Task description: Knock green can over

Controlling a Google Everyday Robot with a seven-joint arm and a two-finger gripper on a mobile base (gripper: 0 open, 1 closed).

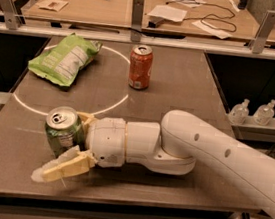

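The green can, with a silver top and pull tab, stands at the front left of the table and is upright. My gripper reaches in from the right on a thick white arm. It is open, with the can between its cream fingers. The near finger lies in front of the can. The far finger shows behind the can's right side. The white wrist is right against the can.
An orange-red soda can stands upright at mid table. A light-green chip bag lies at the back left. A white circle line is marked on the dark table. Two small bottles stand off the right edge.
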